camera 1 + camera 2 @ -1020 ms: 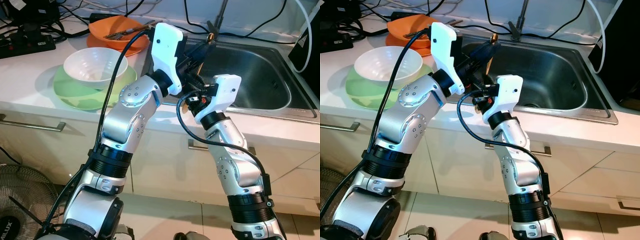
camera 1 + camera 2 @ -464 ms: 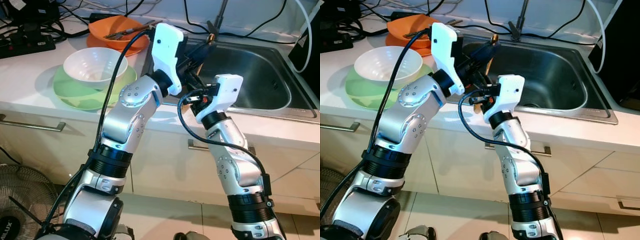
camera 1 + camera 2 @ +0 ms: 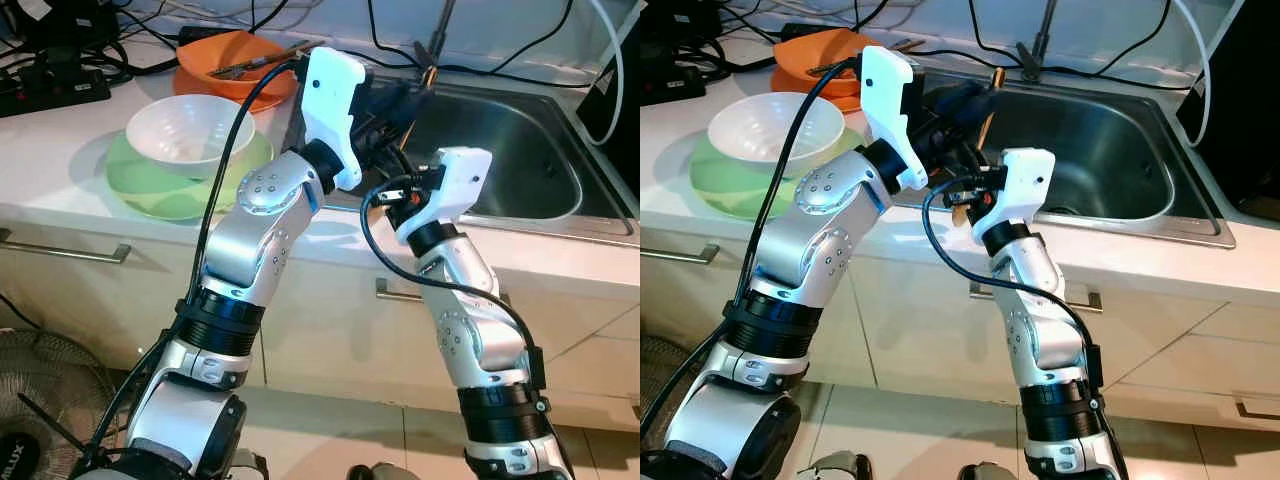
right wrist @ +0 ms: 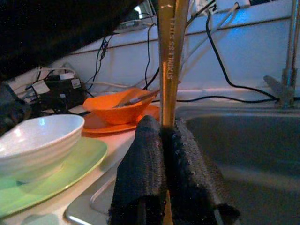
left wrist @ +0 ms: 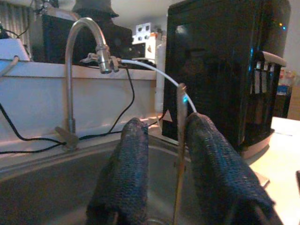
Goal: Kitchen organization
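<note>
A gold-coloured stainless steel utensil (image 4: 168, 56) stands upright at the left edge of the steel sink (image 3: 520, 150). My right gripper (image 4: 165, 123) is shut on its handle from below. My left gripper (image 5: 165, 124) is above it over the sink, open, with the utensil's (image 5: 179, 140) upper part between its fingers, touching one finger and apart from the other. The utensil's tip (image 3: 994, 80) pokes out above the left gripper (image 3: 395, 100). Which kind of utensil it is stays hidden.
On the counter to the left, a white bowl (image 3: 190, 135) sits on a green plate (image 3: 140, 190). Behind it, an orange bowl (image 3: 235, 60) holds more utensils. A tap (image 3: 440, 35) rises behind the sink, a black appliance (image 3: 625, 100) stands right, and cables (image 3: 60, 80) lie back left.
My right gripper has shifted a little toward the sink with the utensil. The utensil's tip has moved a bit to the right. The dishes are unchanged.
</note>
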You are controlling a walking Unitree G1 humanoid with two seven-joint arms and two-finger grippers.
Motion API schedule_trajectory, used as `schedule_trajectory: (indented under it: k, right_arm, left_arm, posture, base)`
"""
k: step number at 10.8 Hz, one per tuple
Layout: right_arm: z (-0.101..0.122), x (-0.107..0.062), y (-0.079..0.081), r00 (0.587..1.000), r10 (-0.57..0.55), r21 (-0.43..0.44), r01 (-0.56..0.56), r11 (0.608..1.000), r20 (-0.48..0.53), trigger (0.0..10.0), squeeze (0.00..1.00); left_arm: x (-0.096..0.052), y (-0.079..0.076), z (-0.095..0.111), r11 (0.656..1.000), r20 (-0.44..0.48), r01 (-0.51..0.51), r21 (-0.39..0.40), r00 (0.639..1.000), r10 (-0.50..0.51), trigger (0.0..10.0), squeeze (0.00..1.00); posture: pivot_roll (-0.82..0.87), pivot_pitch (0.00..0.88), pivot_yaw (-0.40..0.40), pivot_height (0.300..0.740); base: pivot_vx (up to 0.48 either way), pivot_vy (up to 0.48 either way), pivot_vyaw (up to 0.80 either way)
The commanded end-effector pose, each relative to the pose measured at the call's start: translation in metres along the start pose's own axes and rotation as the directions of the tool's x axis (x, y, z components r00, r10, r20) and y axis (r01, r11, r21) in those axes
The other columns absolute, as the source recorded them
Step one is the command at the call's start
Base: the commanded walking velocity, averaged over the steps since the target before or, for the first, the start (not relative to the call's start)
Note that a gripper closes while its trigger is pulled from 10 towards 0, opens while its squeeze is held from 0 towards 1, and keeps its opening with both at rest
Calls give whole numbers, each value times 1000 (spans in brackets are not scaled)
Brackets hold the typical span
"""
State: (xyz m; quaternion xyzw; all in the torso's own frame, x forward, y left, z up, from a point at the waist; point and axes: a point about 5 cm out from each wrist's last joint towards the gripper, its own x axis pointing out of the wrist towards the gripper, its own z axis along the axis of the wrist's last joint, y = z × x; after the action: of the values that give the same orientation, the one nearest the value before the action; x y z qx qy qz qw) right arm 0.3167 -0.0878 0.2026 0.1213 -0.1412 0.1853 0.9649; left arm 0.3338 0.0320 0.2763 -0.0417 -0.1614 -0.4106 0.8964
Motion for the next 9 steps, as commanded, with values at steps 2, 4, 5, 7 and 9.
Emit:
schedule_trajectory:
  k: [2, 4, 5, 7, 9]
  right_arm:
    - [4, 2, -6, 1000, -18, -15, 18, 1000, 17, 0, 0]
    - [5, 2, -9, 999, -28, -25, 28, 999, 19, 0, 0]
    - [5, 2, -11, 999, -31, -28, 31, 999, 18, 0, 0]
    - [4, 4, -13, 999, -31, -37, 31, 999, 16, 0, 0]
    - [5, 11, -25, 996, -91, -75, 92, 993, 14, 10000, 0]
  left_arm:
    - [-1, 4, 0, 1000, 4, -29, 1, 1000, 29, 10000, 1000]
    - [-15, 29, 2, 983, 26, -185, 2, 982, 185, 10000, 0]
    - [-26, 41, 0, 967, 22, -255, 24, 967, 255, 10000, 0]
    - [-38, 46, -7, 953, -11, -300, 52, 954, 301, 10000, 0]
    - [-54, 37, -29, 970, -131, -235, 61, 962, 241, 10000, 0]
  posture:
    - [-35, 51, -65, 740]
    - [-37, 51, -62, 740]
    - [-30, 51, -66, 740]
    - [-26, 47, -67, 740]
    - [-19, 45, -70, 740]
  base:
    - [0, 0, 0]
    - [0, 0, 0]
    - [0, 0, 0]
    - [0, 0, 0]
    - [0, 0, 0]
